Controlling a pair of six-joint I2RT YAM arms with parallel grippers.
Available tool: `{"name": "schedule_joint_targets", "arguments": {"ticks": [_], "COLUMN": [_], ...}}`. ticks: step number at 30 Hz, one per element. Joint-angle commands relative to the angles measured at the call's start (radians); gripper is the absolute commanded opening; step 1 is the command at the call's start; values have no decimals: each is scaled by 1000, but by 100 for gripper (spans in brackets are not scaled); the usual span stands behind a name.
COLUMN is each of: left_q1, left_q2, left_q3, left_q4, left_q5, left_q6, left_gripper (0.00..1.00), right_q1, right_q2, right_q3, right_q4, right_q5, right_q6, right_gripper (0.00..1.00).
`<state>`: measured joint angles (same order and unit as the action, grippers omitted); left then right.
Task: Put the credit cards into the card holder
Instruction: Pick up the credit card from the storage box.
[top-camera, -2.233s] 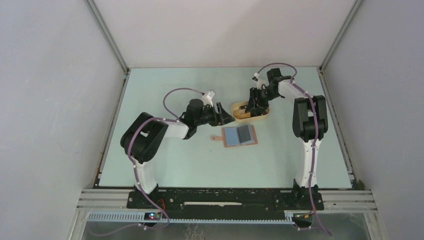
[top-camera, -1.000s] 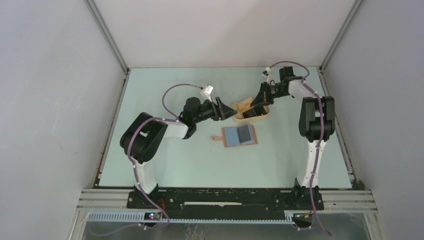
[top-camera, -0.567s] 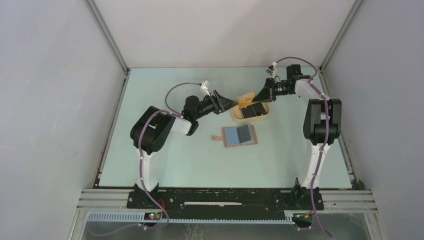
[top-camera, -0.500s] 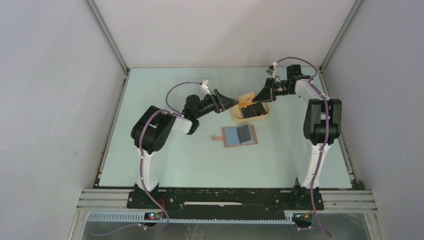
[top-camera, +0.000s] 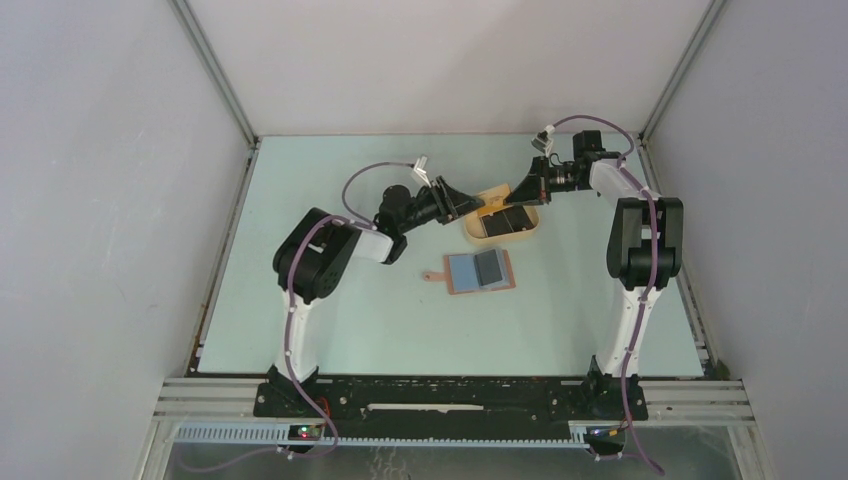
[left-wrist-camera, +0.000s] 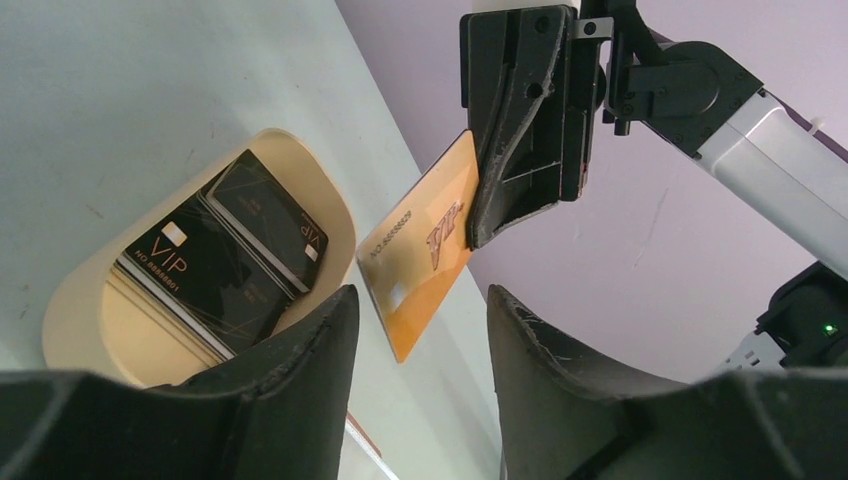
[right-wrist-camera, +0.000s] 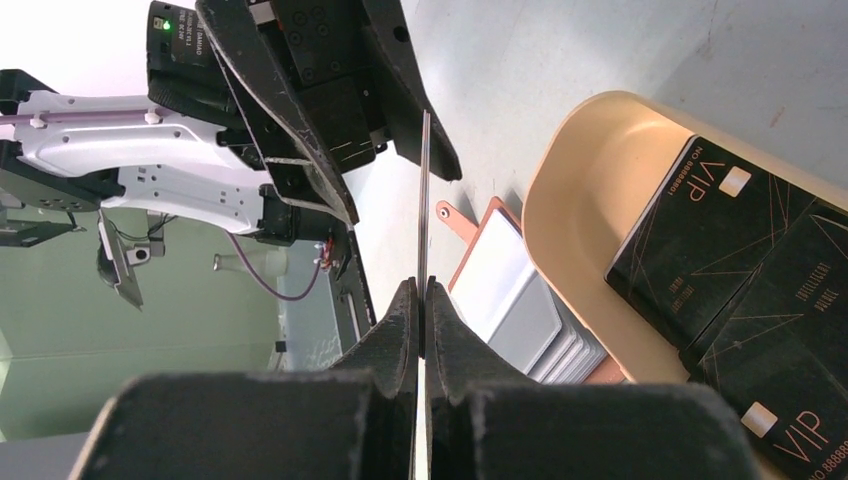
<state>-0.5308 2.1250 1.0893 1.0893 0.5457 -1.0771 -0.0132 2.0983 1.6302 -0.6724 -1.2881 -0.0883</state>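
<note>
Card in orange-yellow (left-wrist-camera: 425, 255) is hanging in the air above the far rim of the beige tray (left-wrist-camera: 338, 215), tilted, with one short end clamped by the right gripper (left-wrist-camera: 482, 232), which is clenched on it. In the right wrist view the card is showing edge-on as a thin line running up from that gripper's fingers. The left gripper (left-wrist-camera: 420, 305) is facing it with jaws parted, one finger on each side of the card's free end and neither pad visibly touching yet.

This looks like a hand-over. To do it well, the left gripper should be centring the card between its pads and taking a deep bite on the free end before the right gripper lets go. A shallow or crooked pinch could let the thin card swivel or slip. The grip should also be leaving one long edge clear for sliding into a pocket.

The card holder (top-camera: 478, 271) is lying open on the desk (top-camera: 330, 310), just on the near side of the tray, with greyish cards (right-wrist-camera: 545, 325) showing in its pockets. Black VIP-printed pieces (left-wrist-camera: 225, 260) are lying flat in the tray.
</note>
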Motion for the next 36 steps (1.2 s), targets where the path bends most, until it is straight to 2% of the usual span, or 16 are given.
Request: {"name": "schedule_joint_targets", "arguments": {"ticks": [1,8,18,22,25,28,36], "left_q1": [-17,-27,-28,-24,-21,-20,-20], "left_q2": [15,42,79,101,115,124,136], "left_q3": [70,101,128,136,139,147,161], "left_q4": [5,-2,38,72,116,125,121], "left_q5": [10,28,46,56,66,72,66], "left_q6": [-10,-32,-80,-104,-136,-150,-165], "left_gripper": [53,38,22,23,35,40,34], "right_q1": [4,10,56,55,51,51,62], "right_q2": [-51,-67,-60,-45,-33,-28,-27], "right_q3": [0,-22,-24,-23,-23,-25,-36], "right_q4": [0,32,25,15,12,15,34], "right_q5": [9,132,158,139,118,112,124], "right_q6": [7,34,16,9,13,19,38], "right_gripper": [0,0,0,0,0,0,0]}}
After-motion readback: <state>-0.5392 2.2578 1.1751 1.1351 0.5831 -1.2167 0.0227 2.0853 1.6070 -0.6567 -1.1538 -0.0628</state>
